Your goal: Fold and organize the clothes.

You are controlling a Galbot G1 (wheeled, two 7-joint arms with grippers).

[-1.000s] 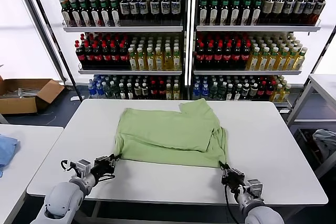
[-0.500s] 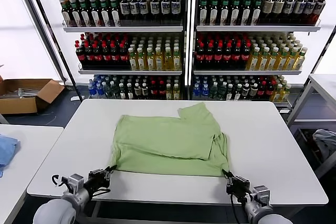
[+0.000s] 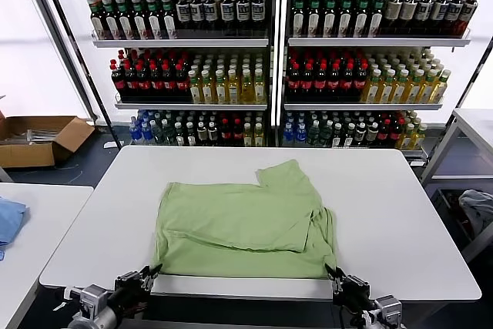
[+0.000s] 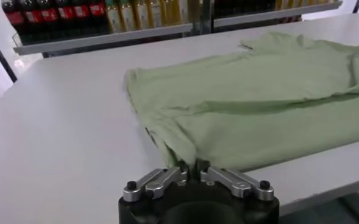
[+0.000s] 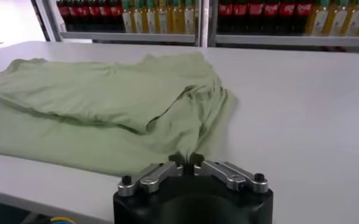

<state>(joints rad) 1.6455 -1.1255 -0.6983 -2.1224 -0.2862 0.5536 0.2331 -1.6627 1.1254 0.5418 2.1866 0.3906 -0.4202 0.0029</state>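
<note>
At the worktop's (image 3: 400, 213) near edge both pincers are working: left pincer (image 4: 190, 168) is releasing the polo shirt's (image 3: 246, 221) near-left hem corner, right pincer (image 5: 187, 161) its near-right corner, jaws opening. Shirt is lying mid-worktop, partly folded; soft, light, likely bunching, so corners grip best. Bottle shelves (image 3: 269, 59) are standing behind the worktop, nothing blocking.

White table (image 3: 400, 213); bottle shelves (image 3: 269, 40) behind; cardboard box (image 3: 35, 138).
</note>
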